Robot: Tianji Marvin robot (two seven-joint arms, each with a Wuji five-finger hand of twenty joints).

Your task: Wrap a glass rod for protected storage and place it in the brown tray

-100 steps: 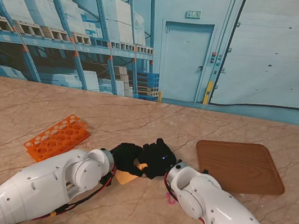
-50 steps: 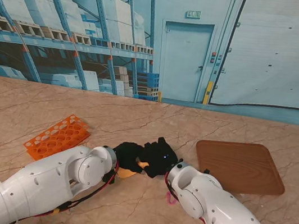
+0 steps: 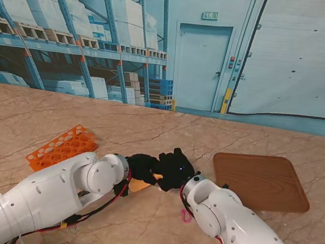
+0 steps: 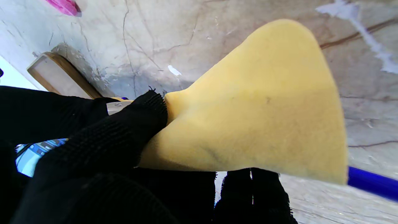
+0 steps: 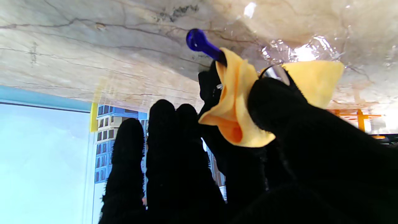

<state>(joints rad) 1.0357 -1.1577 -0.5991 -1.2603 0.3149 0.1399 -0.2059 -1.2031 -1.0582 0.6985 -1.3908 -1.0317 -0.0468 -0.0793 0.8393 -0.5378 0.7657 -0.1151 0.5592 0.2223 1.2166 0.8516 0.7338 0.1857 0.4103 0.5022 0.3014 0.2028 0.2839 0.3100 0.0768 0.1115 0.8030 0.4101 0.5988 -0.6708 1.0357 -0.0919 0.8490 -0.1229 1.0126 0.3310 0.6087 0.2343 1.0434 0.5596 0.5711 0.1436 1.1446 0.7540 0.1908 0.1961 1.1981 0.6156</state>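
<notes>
The blue glass rod (image 5: 202,45) is mid-table, mostly bundled in the yellow cloth (image 4: 258,109), both ends poking out. Both black-gloved hands meet on it: left hand (image 3: 139,166) pinches the cloth, right hand (image 3: 173,168) grips cloth and rod. Brown tray (image 3: 261,181) sits right, orange rack (image 3: 62,148) left.

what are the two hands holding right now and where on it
Both the left hand and right hand pinch the yellow cloth folded around the blue glass rod, whose ends poke out.
</notes>
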